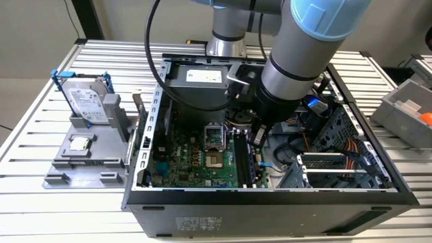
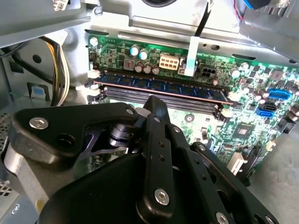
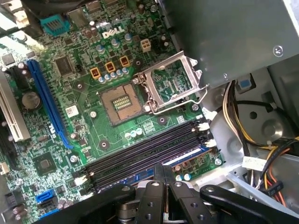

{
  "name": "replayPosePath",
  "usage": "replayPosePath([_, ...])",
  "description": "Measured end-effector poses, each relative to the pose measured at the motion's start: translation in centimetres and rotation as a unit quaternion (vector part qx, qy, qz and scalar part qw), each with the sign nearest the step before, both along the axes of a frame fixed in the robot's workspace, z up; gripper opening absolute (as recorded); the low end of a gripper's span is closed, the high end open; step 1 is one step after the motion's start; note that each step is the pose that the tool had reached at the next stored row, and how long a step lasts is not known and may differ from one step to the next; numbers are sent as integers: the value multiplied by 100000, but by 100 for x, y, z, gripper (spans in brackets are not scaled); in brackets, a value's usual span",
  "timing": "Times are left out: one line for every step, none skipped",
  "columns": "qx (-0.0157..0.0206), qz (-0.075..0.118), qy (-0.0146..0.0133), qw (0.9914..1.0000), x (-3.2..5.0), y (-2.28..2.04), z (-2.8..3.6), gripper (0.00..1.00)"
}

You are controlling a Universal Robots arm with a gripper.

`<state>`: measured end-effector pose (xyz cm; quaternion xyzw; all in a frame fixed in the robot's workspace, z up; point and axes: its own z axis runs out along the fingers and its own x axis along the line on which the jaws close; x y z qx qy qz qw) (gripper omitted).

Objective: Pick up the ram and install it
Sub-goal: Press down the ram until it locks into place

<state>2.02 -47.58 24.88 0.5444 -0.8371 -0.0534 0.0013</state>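
Arm reaches steeply downward; claw (image 1: 257, 137) apparently closed, fingers (image 2: 156, 109) together.

gripper (image 1: 257, 135) fingertips are buried down in the case (image 1: 270, 195) in the exterior view, so can't tell if they're apart or closed; both wrist views have the black linkage blocking the near end of the memory slots (image 3: 140, 156). ram (image 2: 161, 88) shows its face in the second wrist view; its chips can be made out.
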Motion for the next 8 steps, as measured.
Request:
replayPosePath([8, 252, 1, 100000, 2, 0, 0, 0])
replayPosePath([9, 465, 0, 99999, 4, 0, 1, 0])
replayPosePath([12, 666, 0, 99998, 6, 0, 1, 0])
replayPosePath([20, 815, -1, 99997, 7, 0, 0, 0])
replayPosePath([20, 968, -1, 99995, 8, 0, 0, 0])
replayPosePath([17, 1111, 0, 99994, 9, 0, 0, 0])
replayPosePath([18, 1222, 0, 99993, 10, 0, 0, 0])
replayPosePath([19, 1336, 1, 99991, 11, 0, 0, 0])
